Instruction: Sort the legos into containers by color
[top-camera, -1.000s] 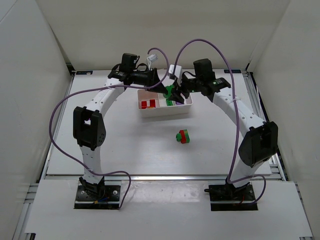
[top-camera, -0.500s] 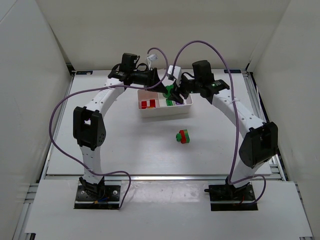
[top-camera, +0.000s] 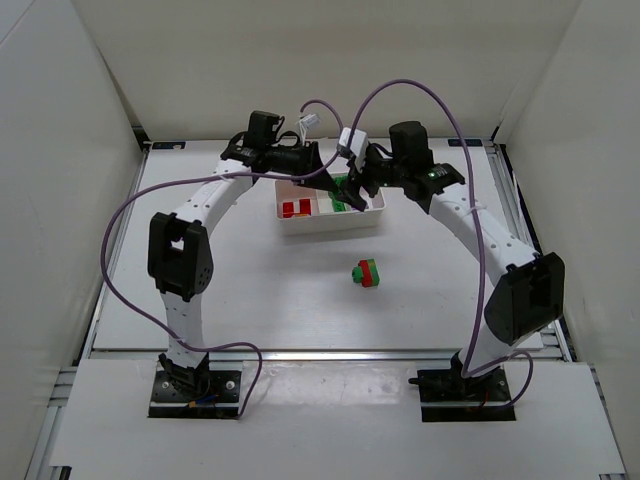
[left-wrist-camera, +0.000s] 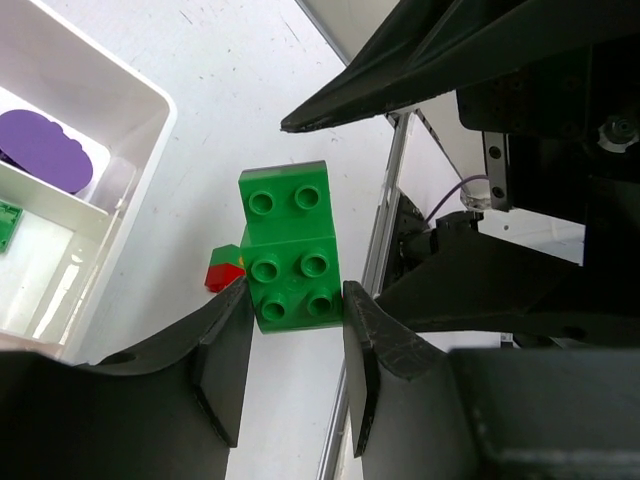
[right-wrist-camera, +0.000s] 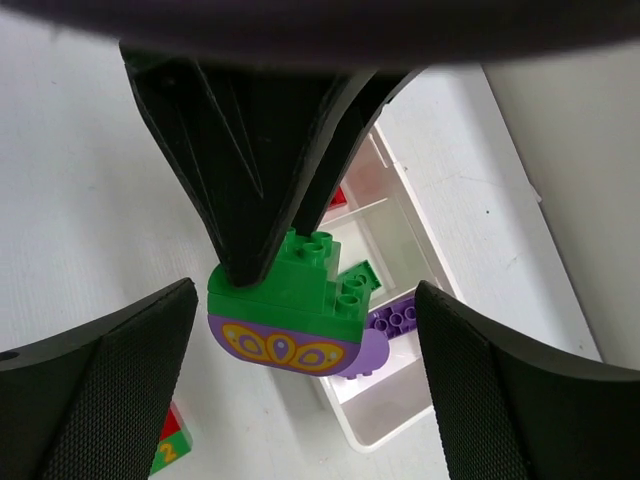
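1. Looking down from above, you see both arms reaching over the white tray (top-camera: 320, 224) at the far middle of the worktop (top-camera: 250, 290). The two grippers sit close together above the tray's right half.
2. Your left gripper (left-wrist-camera: 294, 300) is clamped on the green-on-purple stack (right-wrist-camera: 290, 310). Its fingers (left-wrist-camera: 225, 370) press on opposite sides of the green brick, whose studs face the left wrist camera.
3. From the right wrist camera, you can see that stack held in the air over the tray. A rounded purple piece with a yellow pattern sits under the green brick.
4. Your right gripper (right-wrist-camera: 304, 288) has its jaws wide apart, one finger on each side of the stack with a clear gap to it on both sides. It holds nothing.
5. Inside the tray, the red bricks (top-camera: 293, 207) lie in the left compartment and a green brick (top-camera: 340, 203) in the middle one. A purple brick (right-wrist-camera: 395, 320) lies in the right one, beneath the held stack.
6. On the bare worktop you also have a red-and-green pair (top-camera: 368, 272). It sits on the near side of the tray, well apart from it, and neither gripper touches it.
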